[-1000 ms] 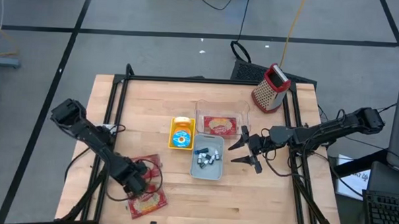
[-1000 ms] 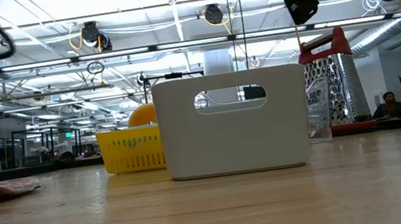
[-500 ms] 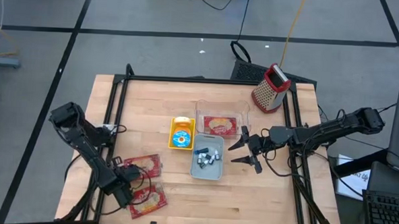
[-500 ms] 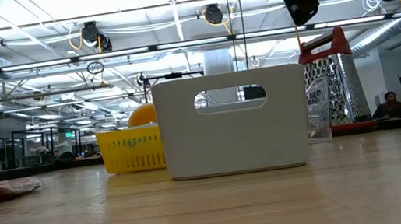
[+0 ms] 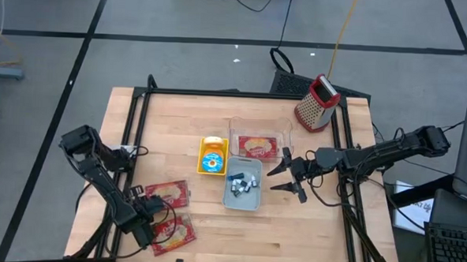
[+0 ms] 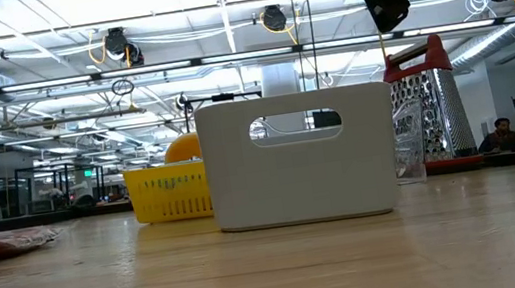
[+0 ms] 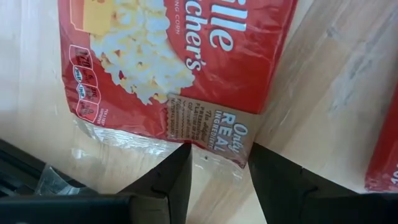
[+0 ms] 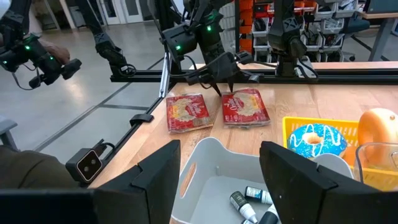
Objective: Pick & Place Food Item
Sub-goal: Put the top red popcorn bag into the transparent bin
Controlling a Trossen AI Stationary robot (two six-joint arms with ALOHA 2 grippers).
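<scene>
Two red food packets lie flat on the table's near left, a farther one [image 5: 170,195] and a nearer one [image 5: 174,235]. My left gripper [image 5: 146,227] points down, open, at their left ends. In the left wrist view its fingers [image 7: 180,171] stand either side of the farther packet's corner [image 7: 214,146]; whether they touch it I cannot tell. My right gripper [image 5: 285,177] hangs open and level, right of the white bin [image 5: 243,187], holding nothing. A third red packet sits in a clear container [image 5: 258,144].
A yellow basket [image 5: 213,155] with a blue-iced doughnut stands left of the clear container. The white bin holds small bottles [image 8: 249,198]. A red-topped grater [image 5: 317,103] stands at the far right corner. Black rails [image 5: 131,134] run along the table's left and right sides.
My left gripper has sunk a little, tipping steeper, staying at the packets' left ends. Both packets lie where they were. My right arm has kept still.
</scene>
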